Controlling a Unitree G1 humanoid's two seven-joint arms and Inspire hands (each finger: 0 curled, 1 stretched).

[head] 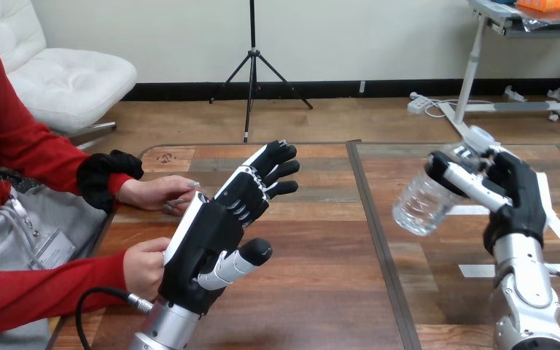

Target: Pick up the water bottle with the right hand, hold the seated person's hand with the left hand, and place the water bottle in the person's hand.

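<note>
Wooden table [321, 284]: spans the view, with a dark seam running down it right of centre. My left hand [208, 240]: over the table's left half, fingers straight and pointing away from me, thumb spread to the right, holding nothing. My right hand [514, 200]: over the table's right half, fingers curled round the water bottle [423, 204]. The person's hand [157, 193] farther from me: on the table's left edge, just beside my left fingers. The person's nearer hand [142, 266]: against my left palm's outer side; contact not determinable. Bottle: clear, tilted with its cap uppermost, well apart from both of the person's hands
</note>
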